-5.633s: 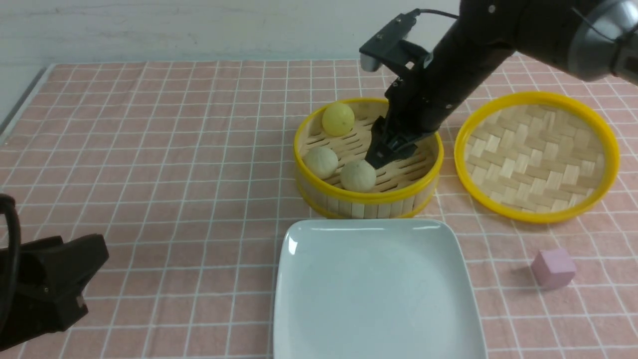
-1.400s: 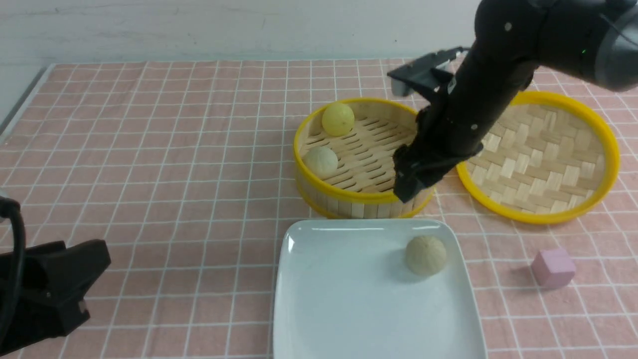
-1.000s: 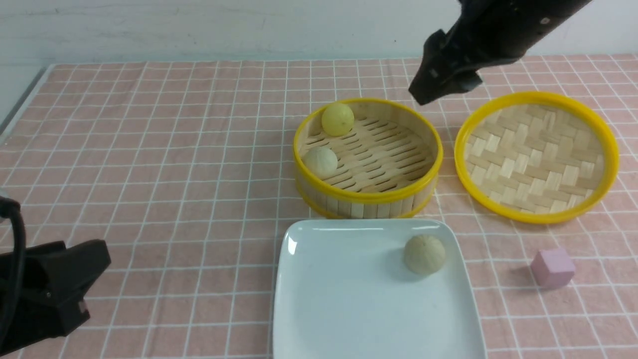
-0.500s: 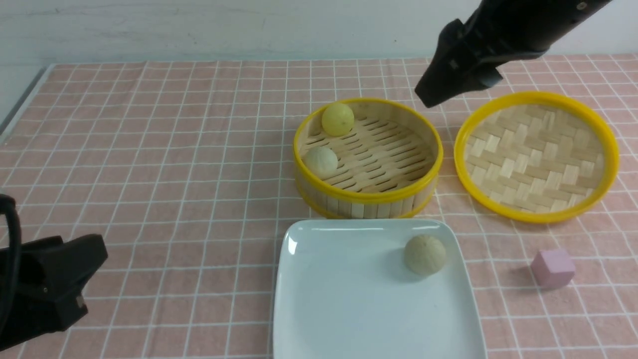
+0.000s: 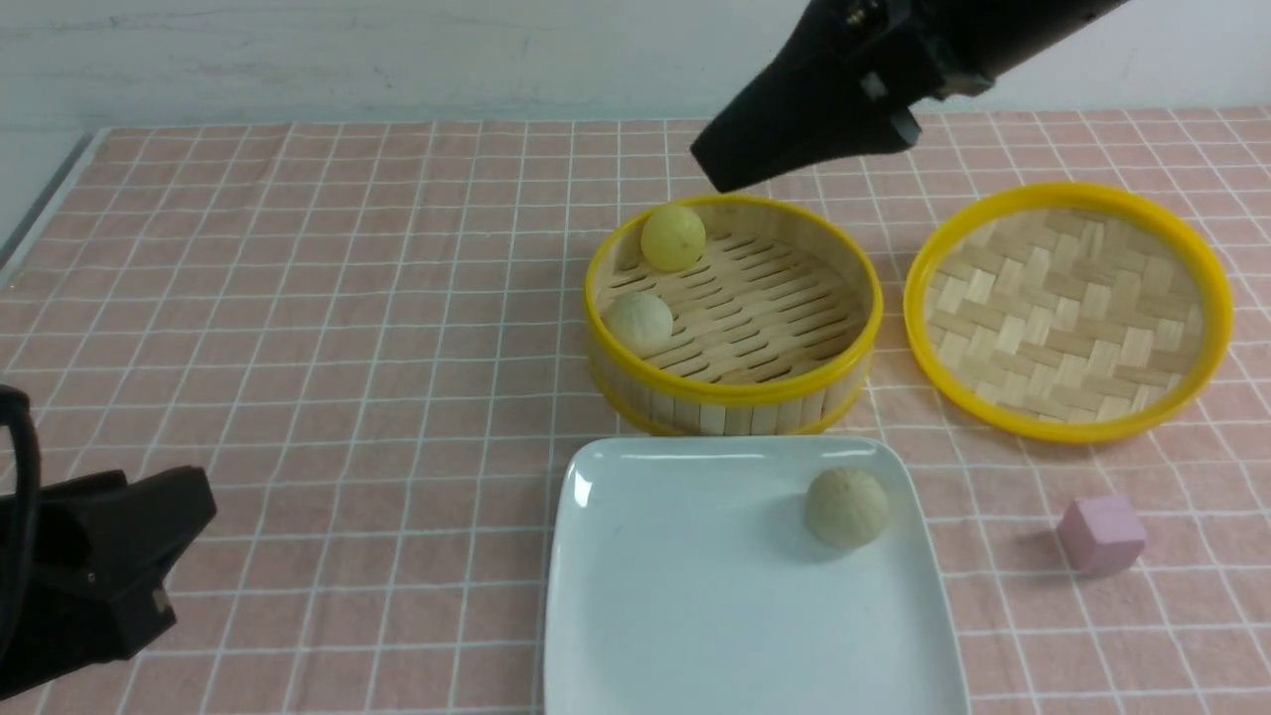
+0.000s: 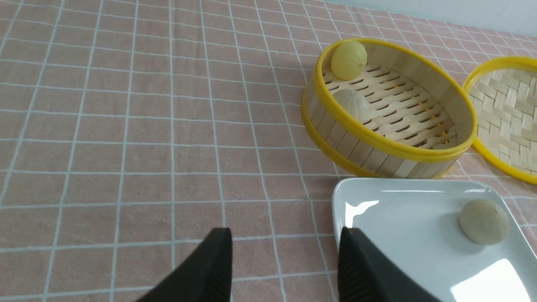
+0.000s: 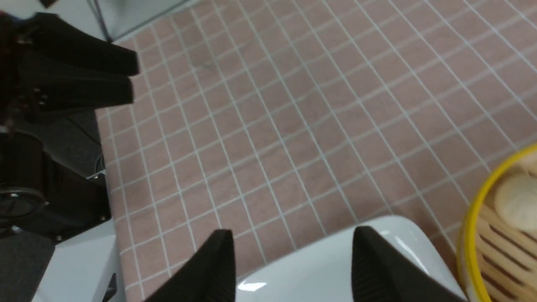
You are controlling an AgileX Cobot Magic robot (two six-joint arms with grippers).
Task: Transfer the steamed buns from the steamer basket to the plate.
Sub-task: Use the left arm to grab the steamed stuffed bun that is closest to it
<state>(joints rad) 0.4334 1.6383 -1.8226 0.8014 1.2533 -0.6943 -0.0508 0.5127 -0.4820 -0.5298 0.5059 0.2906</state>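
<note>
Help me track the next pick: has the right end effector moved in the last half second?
Yes. The right end effector moved left: from above the steamer basket's far-right rim to above its far rim, nearer the yellow bun.

Plate (image 5: 695,616): glossy white, smooth, glare spots. Steamer basket (image 5: 730,409): matt pale wood slats w/ smooth yellow rims. Lid (image 5: 1067,308): woven wood strips. Table cloth (image 5: 298,298): matt pink fabric. Steamed buns (image 5: 846,507): matt, faintly ridged. Left tool (image 6: 284,237) & right tool (image 7: 291,241): matt black, smooth.
</note>
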